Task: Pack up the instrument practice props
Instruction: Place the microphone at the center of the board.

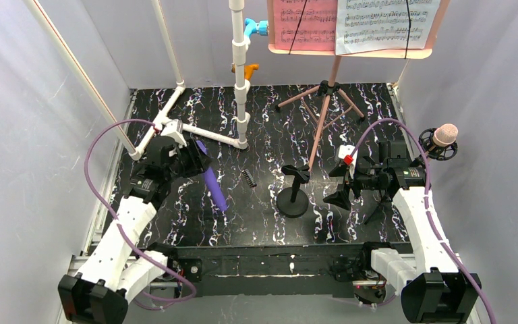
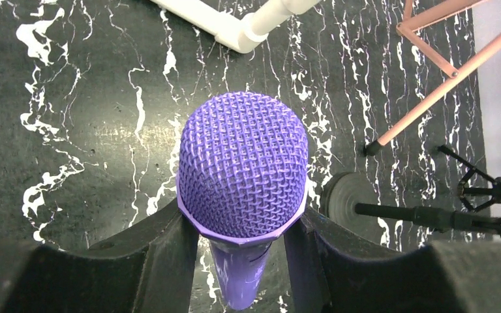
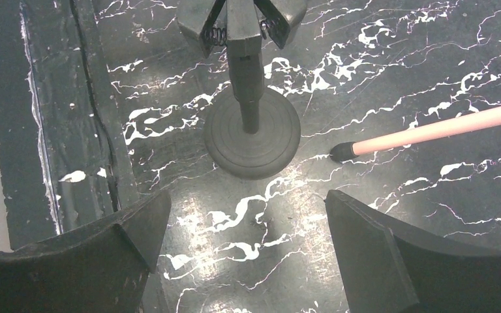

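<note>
Noted purple microphone: rounded woven-mesh head, faceted collar beneath, smooth tapering handle in the same purple. Found it clamped in the left tool, with one black finger on either side of the handle just under the collar and the head clear of the fingertips. From the top view, logged it slanted, handle end toward the near edge of the worktop; could not tell whether that end touched the surface. Placed it left of centre, in front of the white pipe frame and near a small black comb-like clip to its right.

Found the right tool with fingers wide apart, gripping nothing, hovering over the worktop near a black round-base microphone stand. Saw one rubber foot of the pink music stand just beside that base, apart from it. Recorded a pink page and a white page of sheet music on its desk at the back. Noted a pink-headed microphone in a black shock mount at far right.
</note>
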{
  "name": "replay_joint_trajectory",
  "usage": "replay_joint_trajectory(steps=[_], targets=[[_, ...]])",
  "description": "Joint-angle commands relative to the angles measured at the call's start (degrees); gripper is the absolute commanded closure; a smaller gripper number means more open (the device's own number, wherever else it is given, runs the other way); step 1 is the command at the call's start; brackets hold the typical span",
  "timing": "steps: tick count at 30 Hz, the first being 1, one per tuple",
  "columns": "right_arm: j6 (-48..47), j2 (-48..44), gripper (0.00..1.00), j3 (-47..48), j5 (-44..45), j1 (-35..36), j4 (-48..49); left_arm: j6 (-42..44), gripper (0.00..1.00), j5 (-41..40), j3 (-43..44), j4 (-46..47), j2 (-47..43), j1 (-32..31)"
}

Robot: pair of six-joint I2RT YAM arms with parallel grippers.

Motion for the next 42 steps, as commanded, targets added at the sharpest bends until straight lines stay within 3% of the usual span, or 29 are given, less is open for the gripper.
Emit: replay_joint_trajectory(steps=[1, 16, 36, 42], targets=[[-0.81, -0.82, 0.02, -0.31, -0.06, -0.15, -0.02, -3.62, 1.0, 11.24, 2.74, 0.43, 3.16, 5.06], [-0.86, -0.8, 0.02, -0.52, 0.31, -0.16, -0.03, -9.72, 1.0, 18.3, 1.0, 4.46, 10.45, 14.0], [-0.89, -0.54, 0.02, -0.61, 0.4, -0.19, -0.02, -19.39, 1.0, 15.0, 9.3, -0.85, 26.62, 19.97], [-0.98, -0.45, 0.02, -0.61, 0.4, -0.14, -0.06, -23.17, 1.0, 9.09, 12.79, -2.8, 31.94, 20.87]])
